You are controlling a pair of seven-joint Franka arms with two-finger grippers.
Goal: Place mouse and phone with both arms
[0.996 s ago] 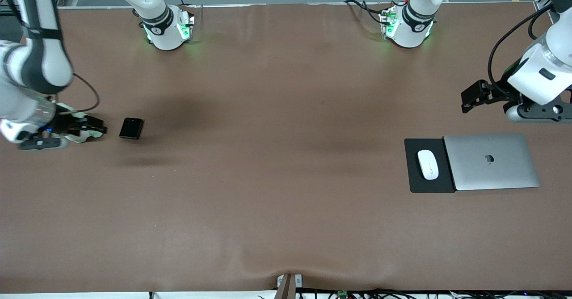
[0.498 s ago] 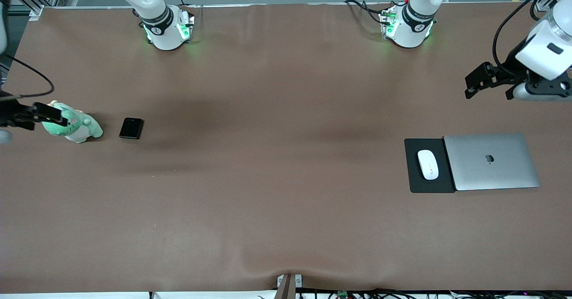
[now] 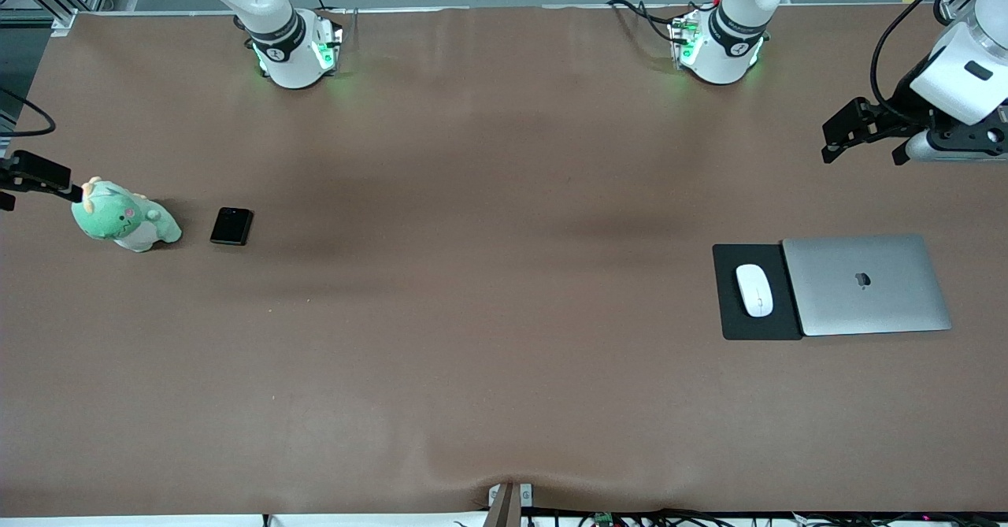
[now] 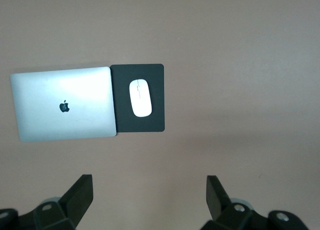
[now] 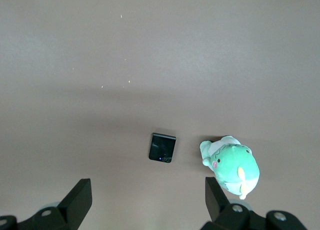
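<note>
While both arms hang raised over the ends of the brown table, nothing is held in either gripper. The left gripper is up in the air over the left arm's end of the table, its fingers spread wide apart with only bare table between them. The mouse lies on the black mouse pad, lengthwise along it, and the pad sits just beside the closed silver laptop — the laptop's edge appears to overlap the pad's edge, the pad at the laptop's nine o'clock in the front view. The right gripper is up at the right arm's end of the table, at about ten o'clock from the green plush toy; its fingers are likewise wide apart and empty. The phone lies flat on the table near the toy — at the toy's three o'clock in the front view, clearly apart from it, its tiny camera dots visible in the right wrist view.
</note>
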